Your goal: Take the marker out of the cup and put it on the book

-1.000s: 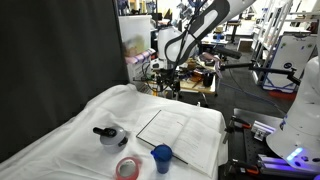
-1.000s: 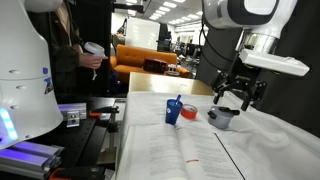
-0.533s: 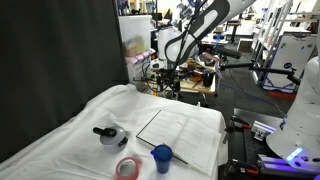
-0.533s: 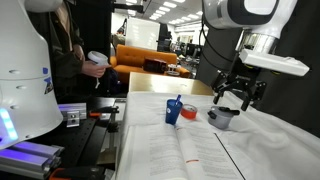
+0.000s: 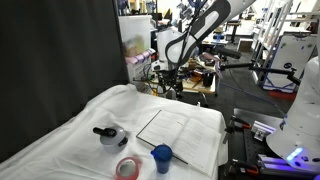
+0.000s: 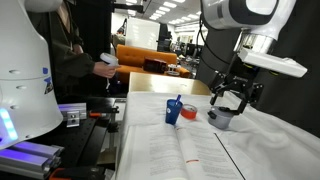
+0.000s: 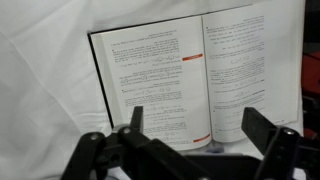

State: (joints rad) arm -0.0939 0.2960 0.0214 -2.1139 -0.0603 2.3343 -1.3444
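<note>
Remaining motionless, wide-apart jaws face the book point(image 7: 160, 75).

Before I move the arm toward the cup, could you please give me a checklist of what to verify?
1. Gripper jaws open and empty: ok.
2. Slim blue marker standing in the small bright blue plastic cup: ok.
3. Cup upright: ok.
4. Large white-paged open book lying flat: ok.
5. Cup showing in the wrist view: not ok, it is out of frame.
6. Room between cup and the pink-red tape ring: ok, a small gap.
</note>
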